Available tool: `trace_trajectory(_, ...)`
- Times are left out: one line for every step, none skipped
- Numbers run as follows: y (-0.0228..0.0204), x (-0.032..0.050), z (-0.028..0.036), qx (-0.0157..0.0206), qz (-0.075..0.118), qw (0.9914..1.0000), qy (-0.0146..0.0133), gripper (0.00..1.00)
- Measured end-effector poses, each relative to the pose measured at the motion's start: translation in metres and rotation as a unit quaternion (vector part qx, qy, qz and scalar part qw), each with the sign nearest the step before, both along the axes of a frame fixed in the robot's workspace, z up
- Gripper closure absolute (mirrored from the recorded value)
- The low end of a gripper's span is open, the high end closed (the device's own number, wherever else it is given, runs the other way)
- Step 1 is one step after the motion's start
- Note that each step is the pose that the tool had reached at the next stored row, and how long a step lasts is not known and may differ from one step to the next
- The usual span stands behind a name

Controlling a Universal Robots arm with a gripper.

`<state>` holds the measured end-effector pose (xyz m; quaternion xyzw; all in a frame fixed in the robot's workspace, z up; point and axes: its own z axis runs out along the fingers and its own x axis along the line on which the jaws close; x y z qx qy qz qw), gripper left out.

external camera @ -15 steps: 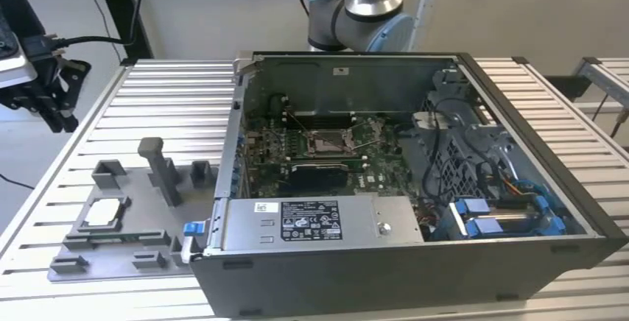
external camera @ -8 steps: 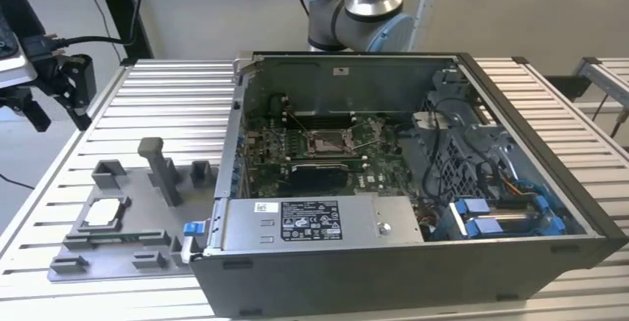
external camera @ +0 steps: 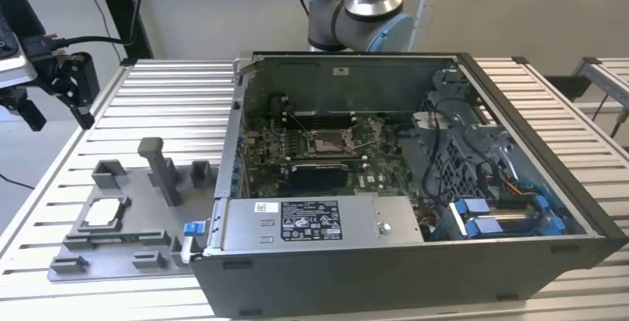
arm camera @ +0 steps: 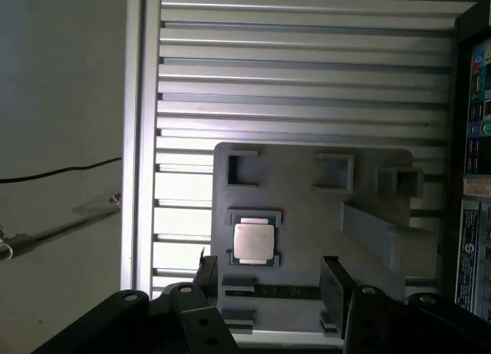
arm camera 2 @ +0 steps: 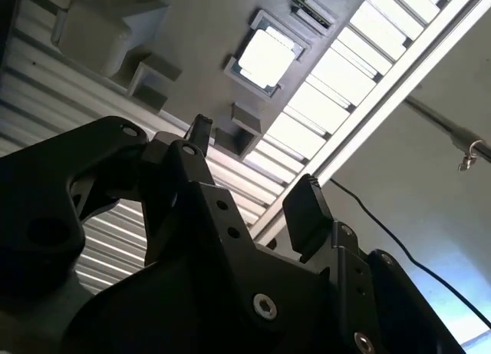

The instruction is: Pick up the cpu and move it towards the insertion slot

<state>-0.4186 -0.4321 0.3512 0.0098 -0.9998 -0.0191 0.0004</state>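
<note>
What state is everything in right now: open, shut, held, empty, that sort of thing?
cpu: lying flat in the grey fixture, not held.
gripper: fingers open, empty.
computer case: side open, circuit board exposed.
insertion slot: dark centre bare, no cpu in it.

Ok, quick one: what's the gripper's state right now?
Gripper: open, holding nothing. Its fingers stand apart, and the cpu lies ungripped in the grey fixture.

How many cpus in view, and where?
1. The cpu lies in a recess of the grey fixture, on the table to the exterior view's left of the computer case. The insertion slot looks empty; parts inside the case could hide more.
</note>
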Motion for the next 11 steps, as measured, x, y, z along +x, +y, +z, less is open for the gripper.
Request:
trace_trajectory(0.0,0.0,-0.0001,0.0,0.0,1.0,0.0001,0.0)
trace_trajectory(0.0,0.0,-0.0009,0.0,0.0,1.0,0.0,0.0)
trace_trajectory(0.0,0.0,-0.0024,0.0,0.0,1.0,0.0,0.0)
trace_trajectory(0.0,0.0,-0.0042,0.0,0.0,1.0,0.0,0.0)
trace_trajectory(0.0,0.0,-0.0059,-0.0001,0.0,1.0,0.0,0.0)
trace_trajectory(0.0,0.0,-0.0079,-0.0001,0.0,1.0,0.0,0.0)
trace_trajectory(0.0,0.0,-0.0096,-0.0001,0.0,1.0,0.0,0.0)
trace_trajectory(0.0,0.0,-0.0114,-0.0001,0.0,1.0,0.0001,0.0)
trace_trajectory(0.0,0.0,-0.0131,0.0,0.0,1.0,0.0,0.0)
trace_trajectory(0.0,0.0,-0.0148,-0.0001,0.0,1.0,0.0,0.0)
trace_trajectory(0.0,0.0,-0.0164,-0.0001,0.0,1.0,0.0,0.0)
